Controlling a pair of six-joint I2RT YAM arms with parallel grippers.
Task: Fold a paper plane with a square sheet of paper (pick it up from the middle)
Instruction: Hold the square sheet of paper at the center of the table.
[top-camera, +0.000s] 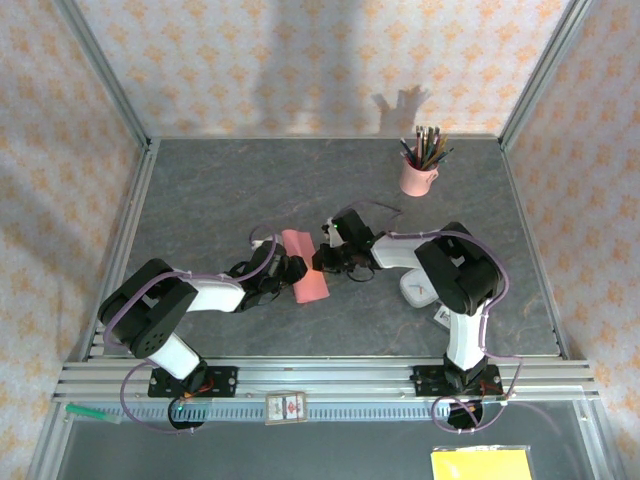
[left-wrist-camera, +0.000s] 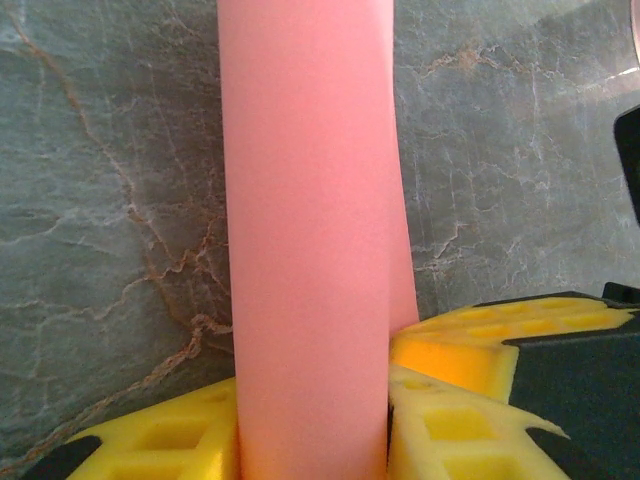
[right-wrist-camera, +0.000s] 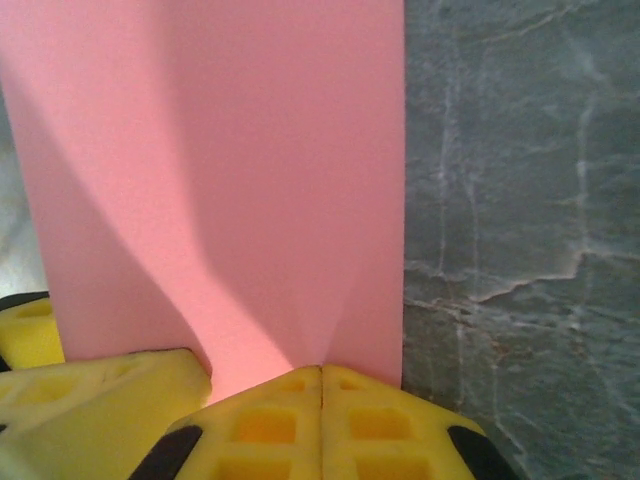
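Mid-worktop (top-camera: 250, 190), well off every edge: salmon-pink square sheet of paper (top-camera: 305, 268), curled over along its length. Between left gripper's part-open fingers on its left side, yellow pads (left-wrist-camera: 470, 360) flanking the curl. Pinched on the opposite side by right gripper (top-camera: 324, 262), tips pressed together on the sheet. Near far-right corner: pink pencil cup (top-camera: 418, 172).

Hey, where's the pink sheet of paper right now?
In the top view the square sheet of paper is near the middle of the table, between the left gripper's part-open fingers on its left and gripped by the right gripper on its right.
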